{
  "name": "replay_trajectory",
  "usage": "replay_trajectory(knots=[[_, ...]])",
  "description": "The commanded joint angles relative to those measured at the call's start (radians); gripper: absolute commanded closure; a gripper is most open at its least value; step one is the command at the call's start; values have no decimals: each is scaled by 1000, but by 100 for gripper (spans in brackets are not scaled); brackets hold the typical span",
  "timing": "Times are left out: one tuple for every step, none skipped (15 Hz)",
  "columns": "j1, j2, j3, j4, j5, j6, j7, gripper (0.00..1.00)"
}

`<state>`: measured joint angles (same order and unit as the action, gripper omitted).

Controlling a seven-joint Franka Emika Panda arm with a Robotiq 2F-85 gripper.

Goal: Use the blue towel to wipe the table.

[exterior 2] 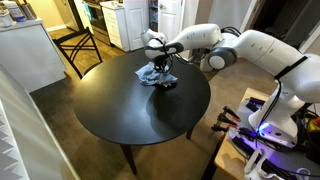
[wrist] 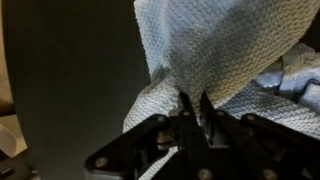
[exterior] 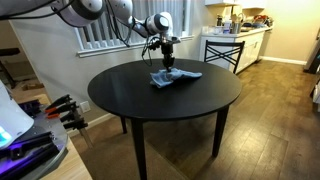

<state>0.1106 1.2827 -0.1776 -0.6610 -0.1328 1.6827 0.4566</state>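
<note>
The blue towel (exterior: 175, 76) lies crumpled on the far side of the round black table (exterior: 140, 95); it also shows in the other exterior view (exterior 2: 153, 74). My gripper (exterior: 168, 63) is down on the towel's middle in both exterior views (exterior 2: 163, 66). In the wrist view the fingers (wrist: 193, 102) are nearly closed and pinch a fold of the towel (wrist: 230, 45), which fills the upper right of the picture. The table surface (wrist: 70, 80) shows dark to the left.
A black chair (exterior: 222, 50) stands behind the table near kitchen counters. A chair (exterior 2: 82, 45) and a white counter (exterior 2: 28, 55) stand beyond the table. Equipment with clamps (exterior: 62, 108) sits by the table edge. Wood floor surrounds the table.
</note>
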Motion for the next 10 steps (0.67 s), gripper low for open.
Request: replay_trajectory(knots=[[12,13,-58,-14,-31,-113,94,97],[8,27,-75,-5,-37,-145,112,97],[-3,41,-91,5,-40,-178,126,97],[-10,51,-109,8,-41,-211,139,97],[-22,61,-126,7,-41,-241,150,97],[-31,70,-143,7,-38,-277,158,97],[-46,76,-155,7,-30,-320,158,97],[-63,82,-156,12,-19,-333,141,97],[-77,88,-158,21,-14,-344,133,97],[-85,92,-157,31,-12,-349,130,97]])
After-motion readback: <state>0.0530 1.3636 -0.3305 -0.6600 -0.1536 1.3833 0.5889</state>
